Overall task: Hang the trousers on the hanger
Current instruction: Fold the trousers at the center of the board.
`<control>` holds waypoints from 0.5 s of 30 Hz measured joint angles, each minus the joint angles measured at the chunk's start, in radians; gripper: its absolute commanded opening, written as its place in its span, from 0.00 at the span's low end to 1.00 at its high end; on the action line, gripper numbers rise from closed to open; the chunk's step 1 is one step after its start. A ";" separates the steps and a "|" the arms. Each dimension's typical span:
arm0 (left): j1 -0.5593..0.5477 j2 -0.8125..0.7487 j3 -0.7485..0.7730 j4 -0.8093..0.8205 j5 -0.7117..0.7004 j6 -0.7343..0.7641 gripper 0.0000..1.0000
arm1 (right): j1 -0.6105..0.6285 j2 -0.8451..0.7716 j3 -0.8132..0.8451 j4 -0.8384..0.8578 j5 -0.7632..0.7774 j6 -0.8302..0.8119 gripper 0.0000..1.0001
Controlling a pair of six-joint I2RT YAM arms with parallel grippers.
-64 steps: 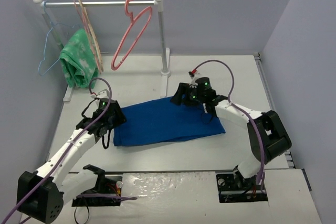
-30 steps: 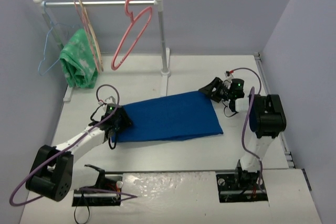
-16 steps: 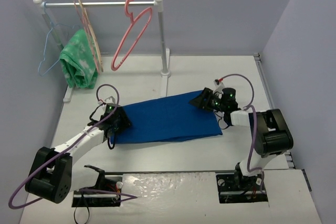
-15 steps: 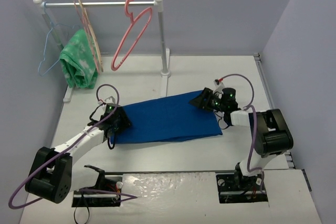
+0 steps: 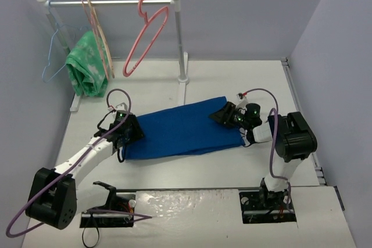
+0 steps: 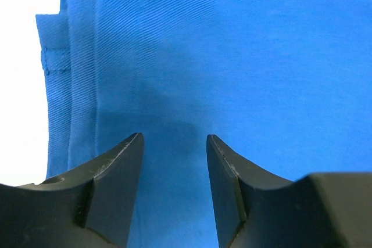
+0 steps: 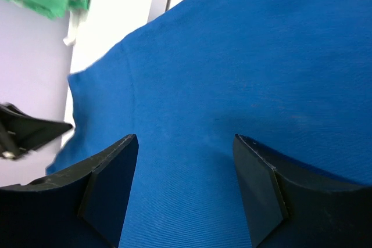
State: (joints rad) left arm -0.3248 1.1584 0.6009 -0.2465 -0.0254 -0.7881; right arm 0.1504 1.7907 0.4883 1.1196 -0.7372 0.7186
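The royal-blue trousers (image 5: pixel 183 129) lie folded flat on the table between the two arms. My left gripper (image 5: pixel 129 130) is over their left end, open, with the hemmed edge just to its left in the left wrist view (image 6: pixel 174 137). My right gripper (image 5: pixel 220 114) is low over their right end, open wider, with only flat blue cloth (image 7: pixel 232 74) between its fingers (image 7: pixel 185 139). Neither gripper holds anything. The pink hanger (image 5: pixel 145 39) hangs tilted by its hook from the rail at the back.
The white rack's post (image 5: pixel 179 39) stands just behind the trousers. On the rail's left part hang a beige hanger (image 5: pixel 100 39), a light-blue wire hanger (image 5: pixel 55 50) and a green patterned cloth (image 5: pixel 86 68). Grey walls close in the table on three sides.
My right gripper has moved left and down from the trousers' far right corner to over their right end. The left gripper has barely shifted. The trousers lie as before.
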 measured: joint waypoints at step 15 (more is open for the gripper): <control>-0.136 -0.154 0.246 -0.264 -0.094 0.138 0.72 | 0.189 -0.434 0.010 -0.579 0.301 -0.236 0.64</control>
State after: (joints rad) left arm -0.4605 1.0048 0.8472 -0.5105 -0.1195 -0.6505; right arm 0.3393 1.3565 0.4985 0.5404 -0.4358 0.4829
